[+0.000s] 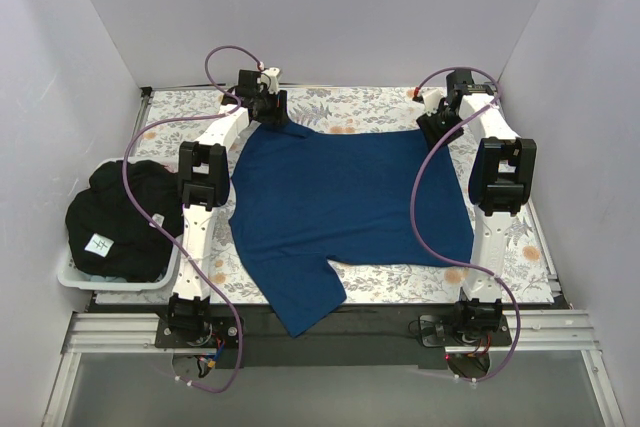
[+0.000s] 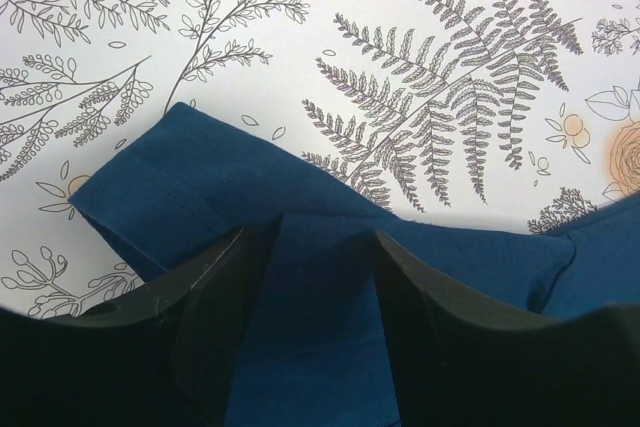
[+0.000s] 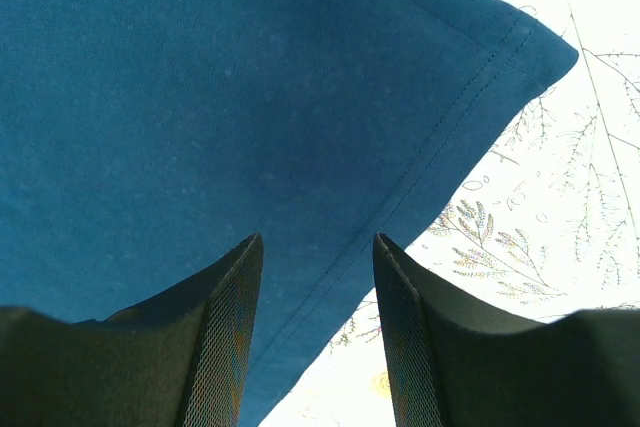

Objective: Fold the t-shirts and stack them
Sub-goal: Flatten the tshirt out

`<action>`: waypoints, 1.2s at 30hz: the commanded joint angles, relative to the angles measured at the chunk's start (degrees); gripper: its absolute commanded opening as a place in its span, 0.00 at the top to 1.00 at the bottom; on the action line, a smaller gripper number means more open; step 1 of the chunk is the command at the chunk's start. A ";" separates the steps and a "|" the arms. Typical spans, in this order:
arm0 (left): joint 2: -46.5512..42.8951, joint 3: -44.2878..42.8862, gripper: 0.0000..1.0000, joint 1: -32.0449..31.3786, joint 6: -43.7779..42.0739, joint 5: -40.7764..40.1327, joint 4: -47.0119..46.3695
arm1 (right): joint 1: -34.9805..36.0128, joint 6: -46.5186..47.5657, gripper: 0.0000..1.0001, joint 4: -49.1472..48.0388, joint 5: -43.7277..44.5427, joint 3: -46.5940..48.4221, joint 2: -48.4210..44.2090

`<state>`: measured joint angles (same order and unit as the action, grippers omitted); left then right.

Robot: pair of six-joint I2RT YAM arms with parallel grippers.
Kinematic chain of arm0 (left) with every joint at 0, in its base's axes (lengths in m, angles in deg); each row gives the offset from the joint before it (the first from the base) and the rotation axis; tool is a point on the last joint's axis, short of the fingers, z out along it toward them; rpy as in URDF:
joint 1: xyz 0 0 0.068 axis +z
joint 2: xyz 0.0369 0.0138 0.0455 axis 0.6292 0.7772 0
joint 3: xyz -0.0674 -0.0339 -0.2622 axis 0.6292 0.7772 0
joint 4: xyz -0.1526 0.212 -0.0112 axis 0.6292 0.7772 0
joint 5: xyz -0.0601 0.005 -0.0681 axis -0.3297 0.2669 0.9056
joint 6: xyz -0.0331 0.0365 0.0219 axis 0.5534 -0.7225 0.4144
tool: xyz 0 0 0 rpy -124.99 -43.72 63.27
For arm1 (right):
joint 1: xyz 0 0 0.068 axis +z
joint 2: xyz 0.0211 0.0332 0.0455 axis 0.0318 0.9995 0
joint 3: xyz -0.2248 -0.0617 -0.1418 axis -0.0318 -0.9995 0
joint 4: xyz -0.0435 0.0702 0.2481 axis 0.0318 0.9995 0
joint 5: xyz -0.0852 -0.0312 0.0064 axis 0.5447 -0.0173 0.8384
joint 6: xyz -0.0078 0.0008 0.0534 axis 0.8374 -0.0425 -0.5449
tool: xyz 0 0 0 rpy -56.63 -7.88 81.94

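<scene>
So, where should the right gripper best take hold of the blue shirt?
Grip the shirt at its far right corner, on the stitched hem. Come from above at the outer edge: the corner lies flat on the floral cloth, and the open right gripper straddles that hem.

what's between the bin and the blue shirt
The left arm, lying over the floral cloth beside the blue shirt; the top view shows it.

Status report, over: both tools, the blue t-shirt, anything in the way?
Both open: left tool astride far-left corner of blue t-shirt, right tool over its far-right hem corner. Shirt spread, unfolded. Nothing on it.
</scene>
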<state>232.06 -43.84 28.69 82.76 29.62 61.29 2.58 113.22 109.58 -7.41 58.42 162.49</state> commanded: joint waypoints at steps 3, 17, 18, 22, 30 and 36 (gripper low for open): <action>-1.68 0.09 0.53 -0.42 -0.34 -1.83 -0.01 | -0.23 0.27 0.46 -0.76 -1.00 -0.47 -0.46; -5.81 0.18 1.00 -2.08 0.36 5.02 -5.63 | -0.23 0.63 0.46 -0.76 -1.18 -1.35 -0.99; -5.99 0.10 1.00 -2.44 0.18 6.59 -6.07 | -0.23 0.63 0.46 -0.76 -1.18 -1.35 -0.91; -5.38 -0.17 1.00 -4.80 -2.01 8.96 -10.11 | -0.23 0.45 0.46 -0.85 -1.18 -0.82 -0.82; -1.33 -0.96 0.84 -5.95 -2.37 13.46 -24.43 | -1.10 0.80 0.44 -0.76 -1.35 -0.30 -1.61; -4.22 -0.53 0.64 -5.25 0.44 13.29 -30.15 | -2.60 0.89 0.42 -0.76 -1.62 4.43 -1.96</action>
<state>231.92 -43.64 22.02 81.71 42.03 36.24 1.03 113.43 109.56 -8.09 57.79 162.49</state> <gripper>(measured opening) 0.354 0.572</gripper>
